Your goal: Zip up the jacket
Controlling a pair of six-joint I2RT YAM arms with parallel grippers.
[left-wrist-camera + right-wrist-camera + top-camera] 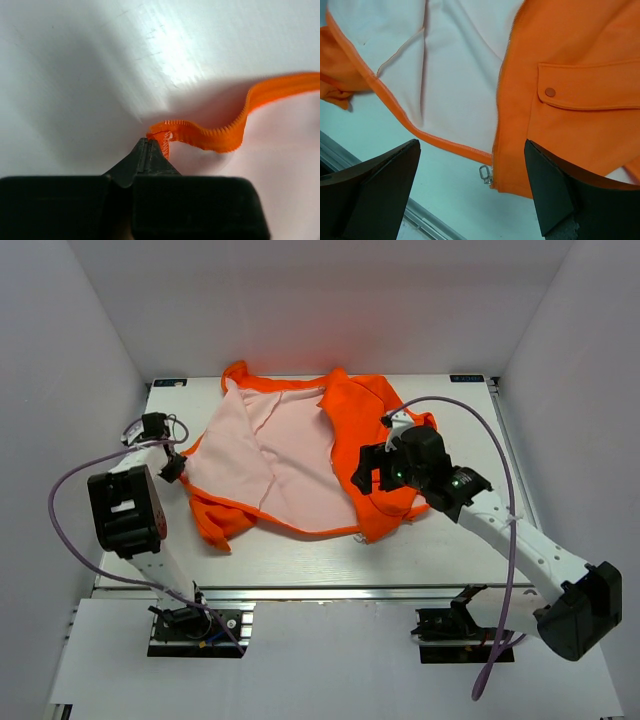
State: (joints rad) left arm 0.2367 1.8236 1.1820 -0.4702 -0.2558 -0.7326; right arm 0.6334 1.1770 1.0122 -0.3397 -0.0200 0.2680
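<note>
Our left gripper (154,142) is pinched fully closed on the tip of the orange zipper edge (215,137), low centre in its wrist view. So thin a bite could slip under tension. Our right gripper (471,165) gapes wide and holds nothing above the zipper pull (485,174) at bottom centre, so it may catch hem instead. The jacket (270,455) lies open mid-frame overhead.

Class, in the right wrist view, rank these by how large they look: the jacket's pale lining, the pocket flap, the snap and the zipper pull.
1. pale lining, by far the largest.
2. pocket flap.
3. zipper pull and snap: both tiny, too alike to rank.
</note>
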